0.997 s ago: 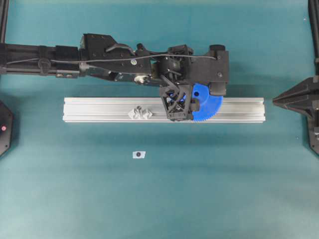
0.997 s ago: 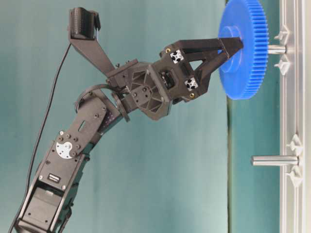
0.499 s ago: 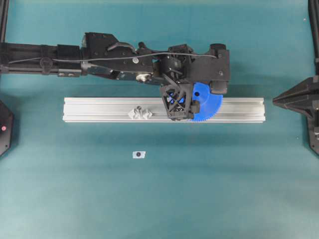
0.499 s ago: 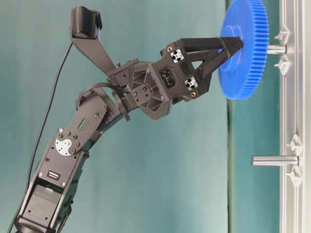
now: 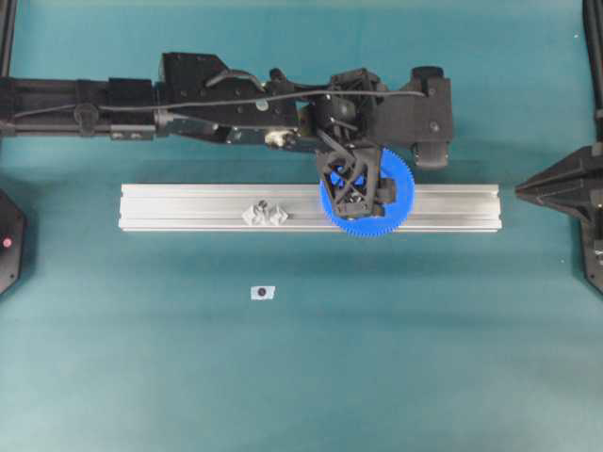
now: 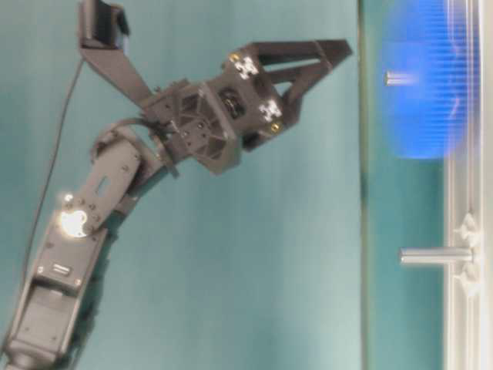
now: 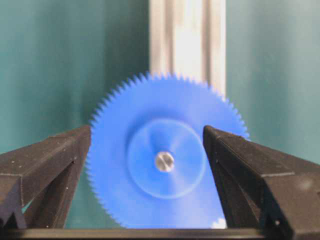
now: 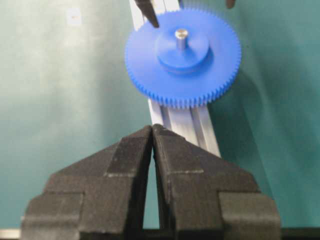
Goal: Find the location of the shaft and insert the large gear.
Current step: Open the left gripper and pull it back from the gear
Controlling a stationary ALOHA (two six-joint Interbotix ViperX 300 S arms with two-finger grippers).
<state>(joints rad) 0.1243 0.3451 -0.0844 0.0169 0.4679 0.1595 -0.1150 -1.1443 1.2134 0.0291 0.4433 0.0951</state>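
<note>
While the right gripper is parked at the near end of the scene with its fingers pressed together and nothing between them, the work is seen further along the rail. Beyond those fingers the large gear is found lying flat over the aluminium rail, and the tip of the shaft is seen poking up through its hub, so the gear is judged to be seated on the pin. In the table-level view the gear is blurred, so how far down it sits cannot be told exactly. Past it, the left gripper is spread wide; its fingers are apart from the disc on both sides, and nothing is held. A second pin stands bare on the rail, well apart from the gear.

The insertion step is judged to be essentially done, with release in hand. For the next move, a straight withdrawal of the left gripper is called for, so that the toothed rim is not clipped and the gear is not lifted off.
</note>
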